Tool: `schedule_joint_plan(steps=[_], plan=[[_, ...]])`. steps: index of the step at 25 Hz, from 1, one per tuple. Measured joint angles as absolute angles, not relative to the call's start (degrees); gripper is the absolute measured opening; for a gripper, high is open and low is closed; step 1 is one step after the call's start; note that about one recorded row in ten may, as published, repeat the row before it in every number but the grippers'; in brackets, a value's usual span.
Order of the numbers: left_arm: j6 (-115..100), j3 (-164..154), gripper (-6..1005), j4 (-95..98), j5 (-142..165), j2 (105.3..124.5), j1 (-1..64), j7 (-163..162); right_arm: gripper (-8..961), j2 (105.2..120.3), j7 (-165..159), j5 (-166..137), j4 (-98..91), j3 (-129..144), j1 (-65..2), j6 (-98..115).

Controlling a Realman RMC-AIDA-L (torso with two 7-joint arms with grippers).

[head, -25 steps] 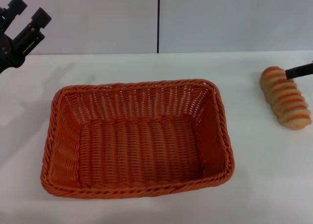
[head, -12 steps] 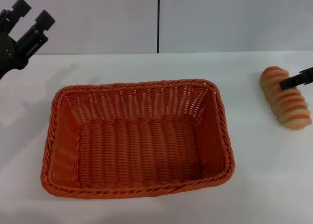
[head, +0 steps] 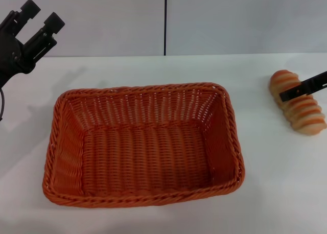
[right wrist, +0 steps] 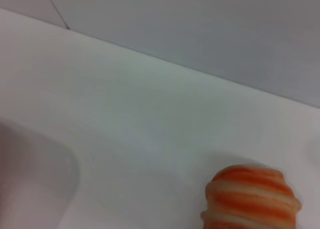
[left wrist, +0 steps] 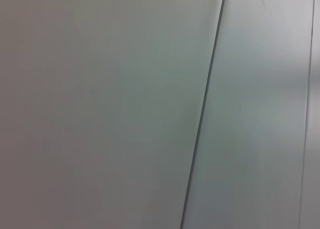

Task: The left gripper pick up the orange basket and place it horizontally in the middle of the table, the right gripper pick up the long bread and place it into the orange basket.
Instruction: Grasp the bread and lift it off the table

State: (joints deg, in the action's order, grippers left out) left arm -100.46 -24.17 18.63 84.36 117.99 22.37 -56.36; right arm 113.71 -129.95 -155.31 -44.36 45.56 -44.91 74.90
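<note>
- Basket first: the orange basket (head: 143, 144) is seen lying lengthwise at the centre of the table (head: 153, 68), open side up.
- Long bread (head: 298, 102) is found at about 3 o'clock from the basket, well apart from it, near the table's right edge; one end is also shown in the right wrist view (right wrist: 251, 198).
- The right gripper (head: 305, 86) is seen only as one thin black finger laid across the loaf; how far it is spread cannot be told.
- The left gripper (head: 42, 19) is held aloft at 10 o'clock, fingers parted, nothing grasped.
</note>
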Motion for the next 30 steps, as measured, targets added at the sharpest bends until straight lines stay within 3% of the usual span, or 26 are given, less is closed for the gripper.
schedule_joint_plan(steps=[6,18,24,30], plan=[[-100.20,-24.17,800,18.63,84.47,118.03,22.59,-56.42,801,113.77,-129.97,-155.38,-41.98,45.96,-45.55,74.29],[-100.54,-24.17,800,18.63,84.22,117.99,22.74,-57.13,802,113.63,-131.20,-157.08,-41.12,46.43,-45.42,72.51],[-100.55,-24.17,800,18.61,84.20,118.07,22.70,-57.13,742,113.82,-131.29,-157.27,-41.76,46.23,-45.06,72.12],[-100.54,-24.17,800,18.54,84.20,118.10,22.46,-57.13,697,115.51,-131.29,-156.76,-47.54,46.35,-42.85,72.20]])
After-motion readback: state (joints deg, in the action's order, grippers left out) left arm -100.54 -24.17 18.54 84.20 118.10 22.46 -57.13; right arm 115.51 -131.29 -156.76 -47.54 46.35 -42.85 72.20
